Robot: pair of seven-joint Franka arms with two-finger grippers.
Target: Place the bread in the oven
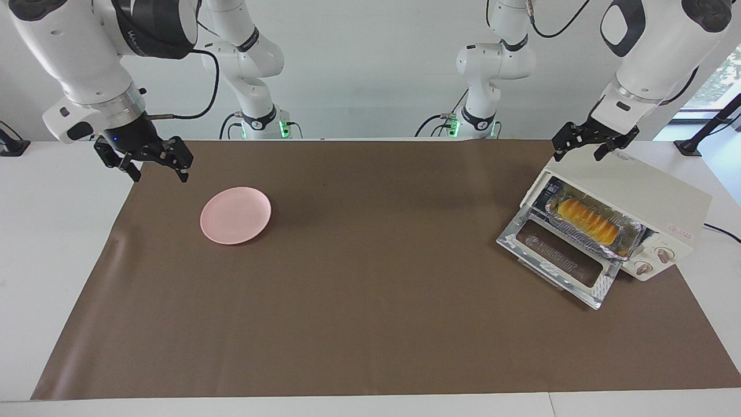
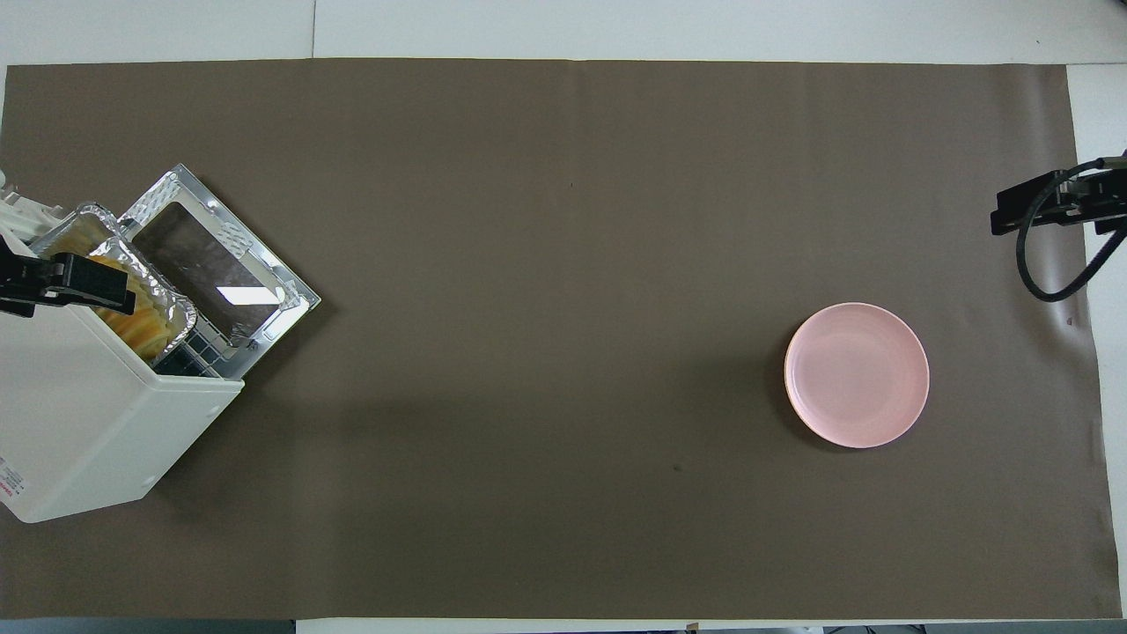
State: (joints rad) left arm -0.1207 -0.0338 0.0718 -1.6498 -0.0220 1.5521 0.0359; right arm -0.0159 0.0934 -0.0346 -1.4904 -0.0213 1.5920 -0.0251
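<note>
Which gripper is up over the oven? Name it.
The left gripper, open and empty, hangs over the toaster oven holding the bread. The right gripper, also open, waits near the pink plate.

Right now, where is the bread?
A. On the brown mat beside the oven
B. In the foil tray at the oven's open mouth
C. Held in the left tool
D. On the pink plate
B: the bread lies in the foil tray on the oven rack, door down.
</note>
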